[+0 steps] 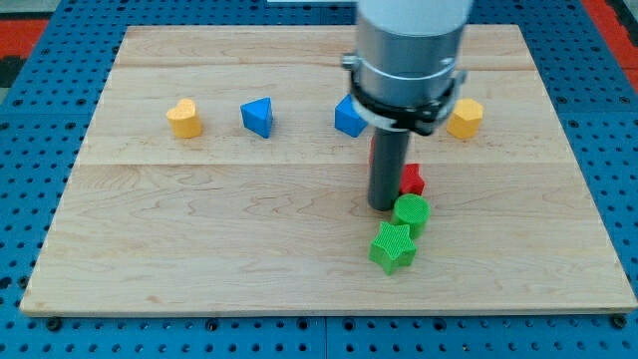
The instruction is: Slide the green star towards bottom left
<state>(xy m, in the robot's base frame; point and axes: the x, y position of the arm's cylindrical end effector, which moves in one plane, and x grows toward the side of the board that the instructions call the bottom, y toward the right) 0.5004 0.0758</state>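
The green star [393, 247] lies on the wooden board [199, 229] right of centre, toward the view's bottom. A green round block [411, 213] touches it at its upper right. My tip [384, 205] rests on the board just left of the green round block and just above the star. A red block [411, 179] sits right beside the rod, partly hidden by it.
A yellow heart [183, 118] and a blue triangular block [258, 117] lie at the upper left. A blue block [349, 118] is partly hidden behind the arm. A yellow hexagon [465, 119] lies at the upper right. The board's bottom edge runs near the star.
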